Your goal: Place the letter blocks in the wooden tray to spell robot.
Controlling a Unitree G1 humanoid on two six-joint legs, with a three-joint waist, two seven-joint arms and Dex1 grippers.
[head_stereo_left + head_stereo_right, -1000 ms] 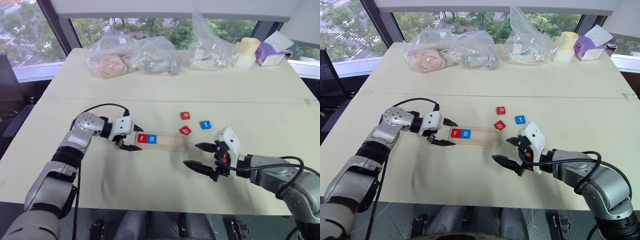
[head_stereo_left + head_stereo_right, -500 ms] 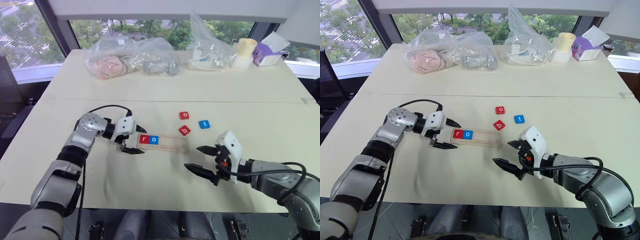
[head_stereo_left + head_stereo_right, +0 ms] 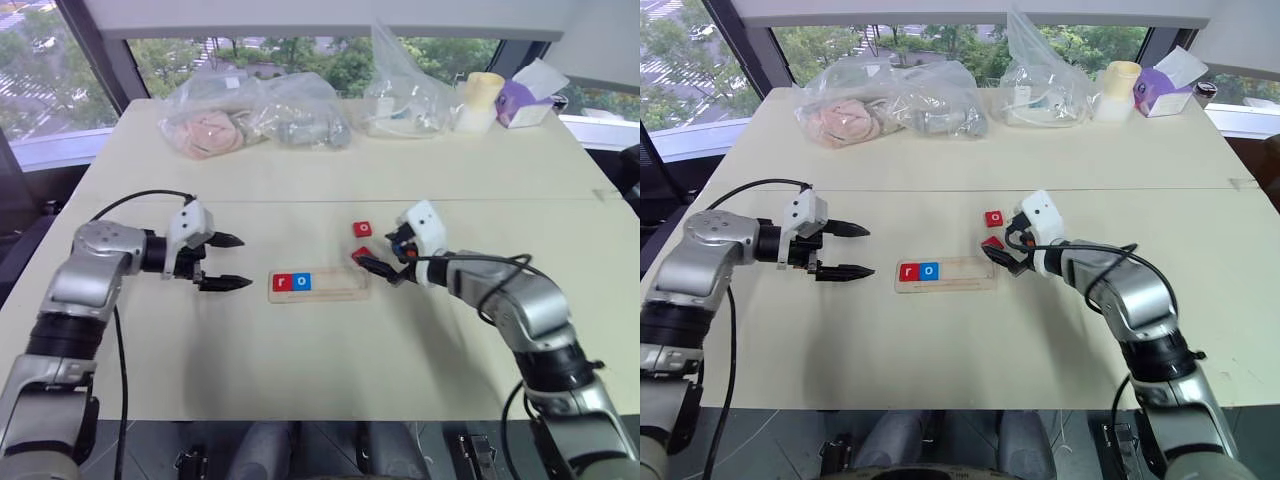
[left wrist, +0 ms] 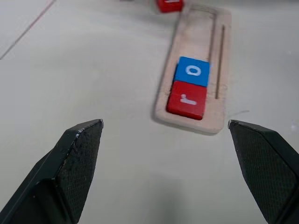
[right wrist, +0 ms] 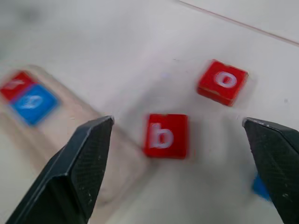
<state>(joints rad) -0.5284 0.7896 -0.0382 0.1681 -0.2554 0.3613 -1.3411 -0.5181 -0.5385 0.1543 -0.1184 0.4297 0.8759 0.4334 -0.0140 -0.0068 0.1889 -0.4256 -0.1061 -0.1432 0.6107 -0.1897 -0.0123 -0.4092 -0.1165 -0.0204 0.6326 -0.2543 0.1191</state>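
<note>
Left wrist view: the wooden tray [image 4: 198, 70] is seen lying flat on the table [image 3: 300, 370], with a red r block [image 4: 187, 99] at its near end and a blue o block [image 4: 192, 71] touching it in the same slot. Two of five letters are thus judged to be placed; the rest of the slot is bare.

Three blocks are left outside. A red b block [image 5: 166, 135] lies just beside the tray's empty end, a red o block [image 5: 222, 81] a little beyond it, and a blue block [image 5: 260, 186], its letter hidden, is glimpsed at the edge behind a right finger. The b is judged to be wanted next.

The right gripper [image 5: 180, 163] is held over the b block with its fingers spread wide on either side of it, nothing gripped. The left gripper [image 3: 222, 262] is held apart from the tray's filled end, its fingers likewise spread and empty.

The table is pale and plain. Along its far edge clear plastic bags [image 3: 255, 110], a pale cup [image 3: 478, 100] and a purple tissue box [image 3: 525, 95] are seen, with windows and trees behind.
</note>
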